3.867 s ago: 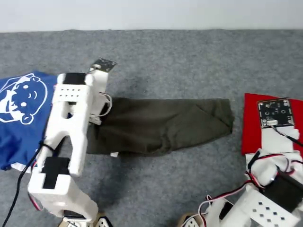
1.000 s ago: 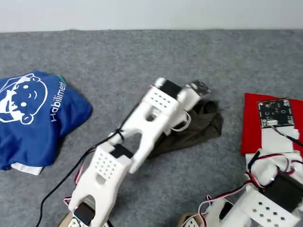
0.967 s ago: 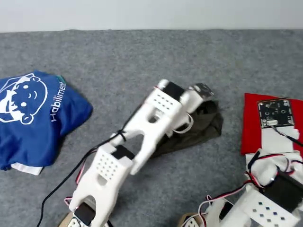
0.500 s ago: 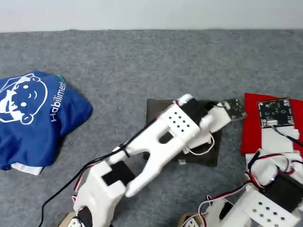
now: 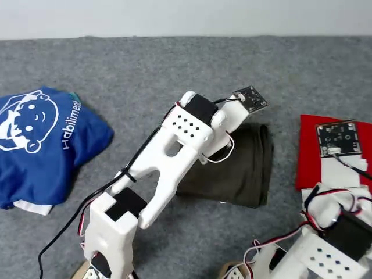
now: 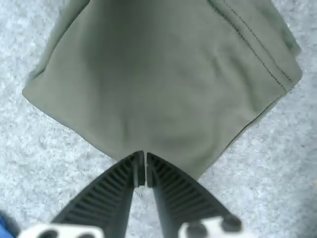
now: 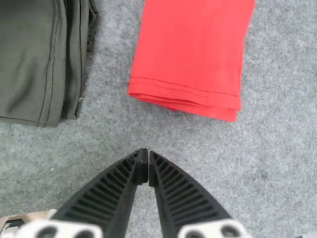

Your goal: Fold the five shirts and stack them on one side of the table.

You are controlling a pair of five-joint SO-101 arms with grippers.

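At the left side of the table we see a blue shirt (image 5: 40, 139) in a loose heap with a bit of white cloth (image 5: 26, 206) under its near edge; well apart from it, near the middle, lies the olive shirt (image 5: 247, 171), folded to a compact block; just beside that, at the right edge, lies the folded red shirt (image 5: 307, 157), partly hidden by the right arm (image 5: 334, 226); the left arm (image 5: 174, 145) stretches over the olive shirt and covers its left part from above; the table (image 5: 174, 70) is covered in grey felt-like cloth, and a pale wall (image 5: 174, 17) runs behind it; the left claw (image 6: 142, 157) has its fingers pressed together, tips at the edge of the olive shirt (image 6: 163, 84), with no cloth between them that we can see; the right claw (image 7: 144, 154) is likewise pressed together, holding nothing, above bare grey cloth, with the red shirt (image 7: 190, 54) and the olive shirt (image 7: 34, 59) beyond its tips.
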